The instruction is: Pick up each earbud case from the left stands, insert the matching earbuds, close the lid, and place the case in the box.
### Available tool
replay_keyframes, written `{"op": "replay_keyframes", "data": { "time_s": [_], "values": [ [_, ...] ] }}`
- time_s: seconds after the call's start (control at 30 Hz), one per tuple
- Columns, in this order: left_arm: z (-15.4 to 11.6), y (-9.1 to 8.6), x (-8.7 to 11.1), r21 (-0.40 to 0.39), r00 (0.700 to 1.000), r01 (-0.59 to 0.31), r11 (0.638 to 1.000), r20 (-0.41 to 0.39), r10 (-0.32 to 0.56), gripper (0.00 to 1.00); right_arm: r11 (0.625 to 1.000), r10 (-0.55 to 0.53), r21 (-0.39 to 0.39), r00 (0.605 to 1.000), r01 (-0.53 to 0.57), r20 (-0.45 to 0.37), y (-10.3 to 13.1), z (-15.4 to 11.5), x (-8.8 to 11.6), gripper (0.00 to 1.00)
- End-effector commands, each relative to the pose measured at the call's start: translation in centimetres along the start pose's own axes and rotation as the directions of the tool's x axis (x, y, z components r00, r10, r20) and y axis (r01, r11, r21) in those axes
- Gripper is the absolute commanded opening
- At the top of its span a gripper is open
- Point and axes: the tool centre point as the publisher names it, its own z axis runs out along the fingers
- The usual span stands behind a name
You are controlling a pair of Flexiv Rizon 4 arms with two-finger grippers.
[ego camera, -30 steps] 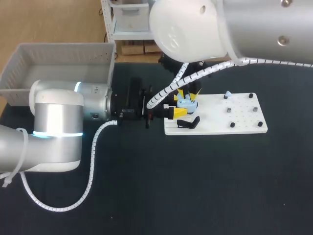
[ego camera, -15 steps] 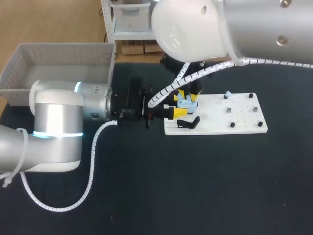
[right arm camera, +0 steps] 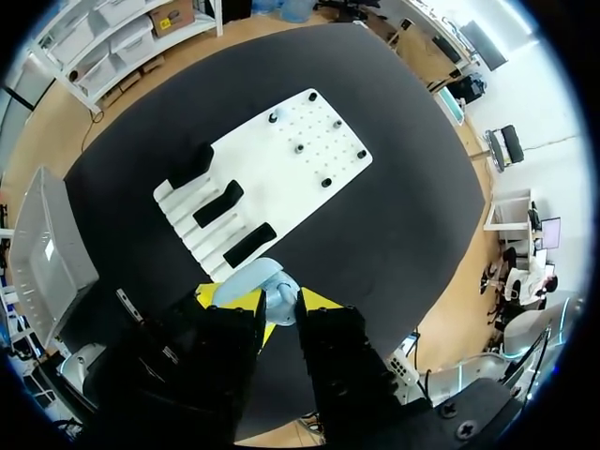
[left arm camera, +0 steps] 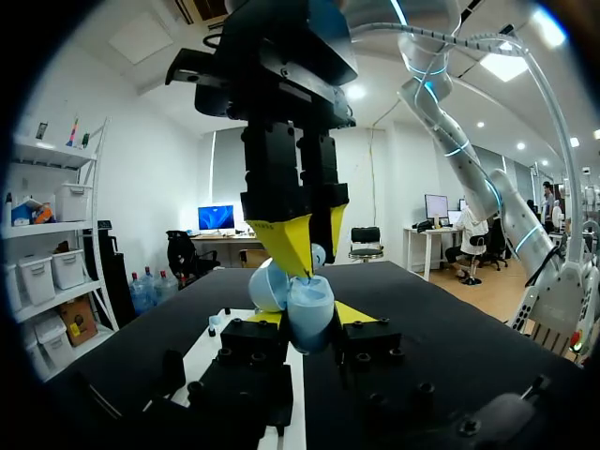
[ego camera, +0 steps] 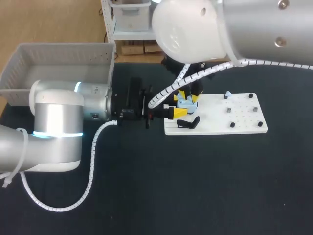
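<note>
Far left on tabletop (ego camera: pixel 195 186): grey box (ego camera: pixel 58 53) | centre: left gripper (ego camera: pixel 175 112) fingers pinch open earbud case (ego camera: pixel 186 103) by its sides, over white board (ego camera: pixel 234 115) edge | right gripper (ego camera: pixel 188 95) fingers slightly open, touching it from above | judged light, slick, hinge fragile: hold body sides, not lid

Table layout
Box (ego camera: pixel 63 47) far left; board (ego camera: pixel 244 118) right of centre; earbud case (ego camera: pixel 186 103) above board's left end.
</note>
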Motion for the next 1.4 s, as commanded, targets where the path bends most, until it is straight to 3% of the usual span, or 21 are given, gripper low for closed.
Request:
{"op": "replay_keyframes", "data": {
  "time_s": [0.03,0.3,0.43,0.53,0.63,0.93,1.2,1.4],
  "values": [
    [0.0,-0.1,0.0,-0.006,1.0,-0.003,1.0,0.002,0.003,0.0,1.0,0.006,-0.021,1.0,-0.006,0.0,-0.5,-0.4,0.1,1.0],
    [0.0,-0.1,0.0,-0.006,1.0,-0.003,1.0,0.002,0.003,0.0,0.986,0.011,-0.164,1.0,-0.016,-0.027,-3.6,-3.8,0.9,1.0],
    [0.0,-0.1,0.0,-0.006,1.0,-0.003,1.0,0.002,0.003,0.0,0.965,-0.046,-0.258,0.999,0.047,0.012,-5.0,-4.7,0.3,0.95],
    [0.0,-0.1,0.0,-0.006,1.0,-0.003,1.0,0.002,0.003,0.0,0.943,-0.131,-0.298,0.988,0.149,0.078,-5.8,-5.0,-0.8,0.87],
    [0.0,-0.1,0.0,-0.006,1.0,-0.003,1.0,0.002,0.003,0.0,0.926,-0.151,-0.329,0.981,0.183,0.121,-6.2,-5.1,-2.7,0.71],
    [0.0,-0.1,0.0,-0.006,1.0,-0.003,1.0,0.002,0.003,0.0,0.923,-0.206,-0.298,0.966,0.245,0.156,-6.4,-3.5,-9.7,0.62],
    [0.0,-0.1,0.0,-0.006,1.0,-0.003,1.0,0.002,0.003,0.0,0.908,-0.31,-0.248,0.94,0.338,0.146,-5.5,-0.6,-13.8,0.59],
    [0.0,-0.1,0.0,-0.006,1.0,-0.003,1.0,0.002,0.003,0.0,0.9,-0.349,-0.235,0.93,0.366,0.113,-5.0,2.3,-16.2,0.49]
  ]
}}
